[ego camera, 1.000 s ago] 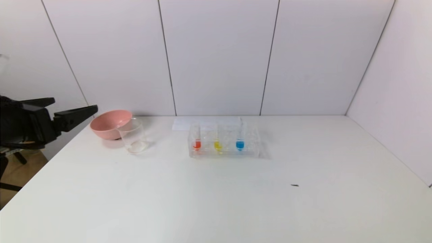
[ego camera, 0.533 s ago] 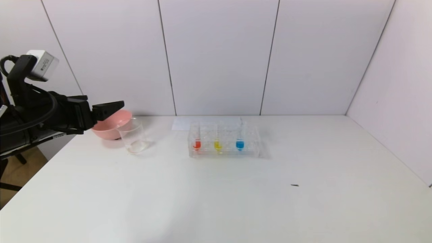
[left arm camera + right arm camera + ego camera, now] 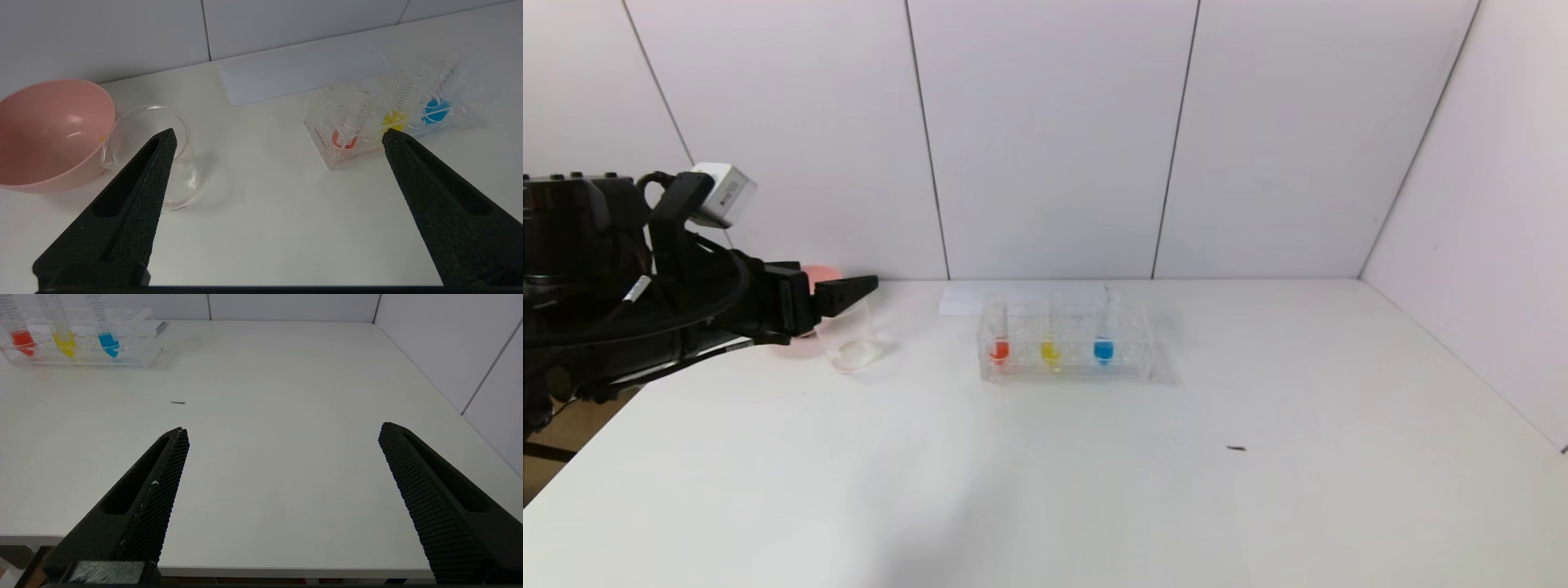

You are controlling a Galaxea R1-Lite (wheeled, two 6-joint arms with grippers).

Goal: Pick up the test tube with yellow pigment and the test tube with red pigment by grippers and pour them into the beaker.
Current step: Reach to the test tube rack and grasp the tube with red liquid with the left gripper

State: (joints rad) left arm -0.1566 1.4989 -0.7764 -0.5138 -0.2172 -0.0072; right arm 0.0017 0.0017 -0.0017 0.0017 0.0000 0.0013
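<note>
From my head camera, most of the pink bowl (image 3: 821, 273) is hidden behind my left arm; only a sliver of its rim shows above the wrist. The beaker (image 3: 851, 343) is clear glass on a white table (image 3: 1094, 474), so its outline is faint, and my left gripper (image 3: 854, 290) crosses in front of its upper rim. I cannot tell from that view whether the jaw tip is over the beaker or only nearer to me than it. My right arm is out of the head view altogether; its wrist camera shows the right gripper (image 3: 282, 435) low at the near edge of the table, to the right, jaws spread wide with nothing between them.

My left arm reaches in from the left edge, roughly level, jaws pointing right toward the rack. The left wrist view shows those jaws wide apart and holding nothing, with bare table between them.

The test tube with red pigment (image 3: 999, 349) stands upright at the left end of the clear tube rack (image 3: 1066, 343), the test tube with yellow pigment (image 3: 1050, 351) just to its right, and the blue-liquid tube (image 3: 1103, 349) further right. The rack sits mid-table toward the far side, right of the beaker and well apart from it. A white sheet of paper (image 3: 968, 300) lies behind the rack, partly covered by it. A tiny dark speck (image 3: 1236, 448) lies nearer me; I cannot make out what it is.
</note>
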